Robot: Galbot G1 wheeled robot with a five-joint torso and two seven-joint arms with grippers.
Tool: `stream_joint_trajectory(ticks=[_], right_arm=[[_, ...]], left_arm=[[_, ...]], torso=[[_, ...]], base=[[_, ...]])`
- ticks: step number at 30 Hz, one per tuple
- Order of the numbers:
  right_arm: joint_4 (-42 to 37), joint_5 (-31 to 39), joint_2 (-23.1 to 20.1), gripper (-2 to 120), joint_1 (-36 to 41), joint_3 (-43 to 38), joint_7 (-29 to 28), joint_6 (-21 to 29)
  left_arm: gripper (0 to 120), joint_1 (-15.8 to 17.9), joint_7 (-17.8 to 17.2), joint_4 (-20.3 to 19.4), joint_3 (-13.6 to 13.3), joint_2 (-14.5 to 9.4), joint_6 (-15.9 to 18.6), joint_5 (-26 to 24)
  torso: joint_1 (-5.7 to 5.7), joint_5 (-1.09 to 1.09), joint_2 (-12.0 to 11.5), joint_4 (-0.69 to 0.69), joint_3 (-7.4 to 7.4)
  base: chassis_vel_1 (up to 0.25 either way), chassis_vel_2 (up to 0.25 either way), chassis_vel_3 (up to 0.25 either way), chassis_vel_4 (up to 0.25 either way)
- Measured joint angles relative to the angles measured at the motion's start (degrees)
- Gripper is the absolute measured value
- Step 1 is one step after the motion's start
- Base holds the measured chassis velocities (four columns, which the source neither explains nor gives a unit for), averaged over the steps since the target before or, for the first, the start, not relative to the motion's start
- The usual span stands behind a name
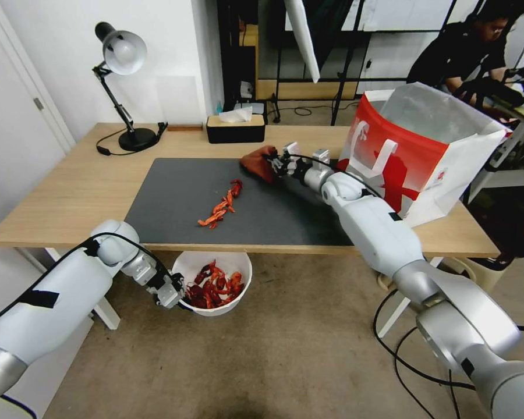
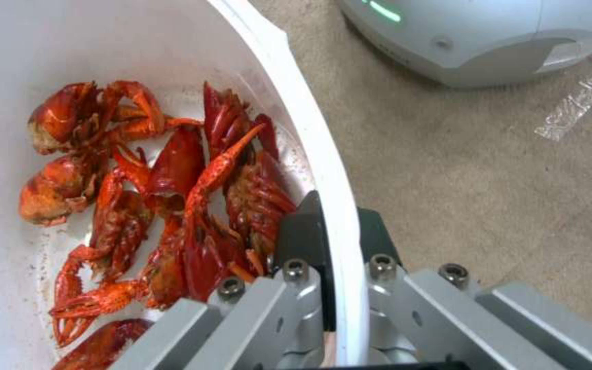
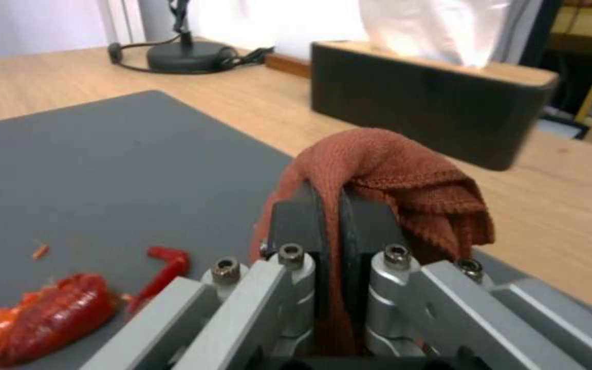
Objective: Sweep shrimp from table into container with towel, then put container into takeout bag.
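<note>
A short line of red-orange shrimp [image 1: 221, 206] lies on the dark mat of the table [image 1: 70, 186]; some show close to the right gripper [image 3: 49, 313]. My right gripper [image 1: 275, 164] hovers over the mat's far edge, shut on the reddish-brown towel [image 1: 258, 162], which drapes over its fingers [image 3: 378, 185]. Below the table's front edge my left gripper [image 1: 177, 295] is shut on the rim of the white container [image 1: 215, 267], one finger inside and one outside the wall [image 2: 337, 205]. More shrimp [image 2: 172, 205] lie in the container. The red-and-white takeout bag [image 1: 413, 151] stands open at the table's right.
A black tissue box [image 1: 236, 128] sits behind the mat, close to the towel [image 3: 433, 103]. A black desk lamp [image 1: 125, 87] stands at the far left of the table. Cables trail on the carpet at the lower right. The robot's base [image 2: 488, 36] is near the container.
</note>
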State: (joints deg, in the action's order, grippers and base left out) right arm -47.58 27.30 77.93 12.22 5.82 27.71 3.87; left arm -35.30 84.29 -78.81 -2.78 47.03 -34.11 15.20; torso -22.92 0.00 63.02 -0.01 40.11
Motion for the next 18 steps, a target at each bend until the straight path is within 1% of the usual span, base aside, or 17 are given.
stream_joint_trajectory(ticks=[3,7,11,13,18], right_arm=[[2.51,-1.02,2.24,2,-0.53,-0.31,1.08,-0.17],[3.88,-1.81,3.8,2,-0.51,-1.12,2.42,-0.55],[4.1,-1.93,4.17,2,-0.36,-1.24,3.96,-0.74],[4.11,-1.93,4.21,2,-0.14,-0.97,5.84,-0.97],[3.46,-1.57,3.98,2,0.8,-0.69,8.45,-1.3]], left_arm=[[0,0.02,0.01,0.02,0.04,-0.02,0.01,-0.01],[0,-0.36,0.04,-0.01,0.33,-0.08,0.03,-0.01],[0,-0.62,0.04,-0.04,0.61,-0.29,0.03,-0.01],[0,-0.84,0.04,-0.06,0.86,-0.42,0.03,-0.01],[0,-0.94,0.04,-0.03,1.12,-0.48,0.03,-0.01]], torso=[[0.0,-0.01,0.01,0.02,0.0],[0.0,-0.01,0.01,0.0,0.0],[0.0,0.0,0.01,0.01,0.0],[0.0,-0.01,0.01,0.01,0.0],[0.0,0.0,0.01,0.01,0.0]], base=[[0.0,0.0,0.0,0.0],[0.0,0.0,0.0,0.0],[0.0,0.0,0.0,0.0],[0.0,0.0,0.0,0.0],[0.0,0.0,0.0,0.0]])
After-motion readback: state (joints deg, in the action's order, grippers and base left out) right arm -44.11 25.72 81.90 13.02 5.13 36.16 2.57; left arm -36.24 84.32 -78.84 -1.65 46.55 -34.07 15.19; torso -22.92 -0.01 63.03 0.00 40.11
